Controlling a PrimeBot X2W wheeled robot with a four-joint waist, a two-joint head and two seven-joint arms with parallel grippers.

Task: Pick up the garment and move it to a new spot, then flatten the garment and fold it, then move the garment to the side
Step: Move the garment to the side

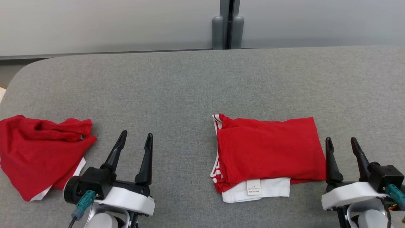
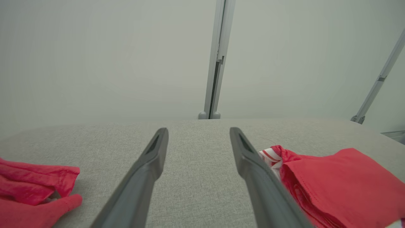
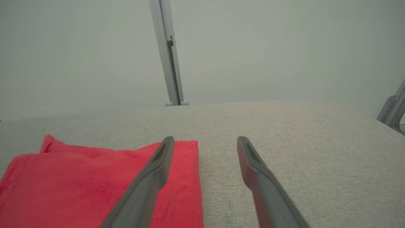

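Note:
A red garment (image 1: pixel 269 152) with white trim and a white label lies folded into a rectangle on the grey table (image 1: pixel 190 82), right of centre. It also appears in the left wrist view as the folded garment (image 2: pixel 335 183) and in the right wrist view as the folded garment (image 3: pixel 95 186). My right gripper (image 1: pixel 342 142) hovers open just past its right edge, holding nothing. My left gripper (image 1: pixel 136 136) stands open over bare cloth, well left of the folded piece, empty too. In the wrist views both the left gripper (image 2: pixel 198 134) and the right gripper (image 3: pixel 205 142) have their fingers spread wide.
A second red garment (image 1: pixel 41 152) lies crumpled at the table's left edge, left of my left gripper; it shows as the crumpled garment (image 2: pixel 34 193) in the left wrist view. A grey post (image 1: pixel 227 25) and pale wall stand behind the table's far edge.

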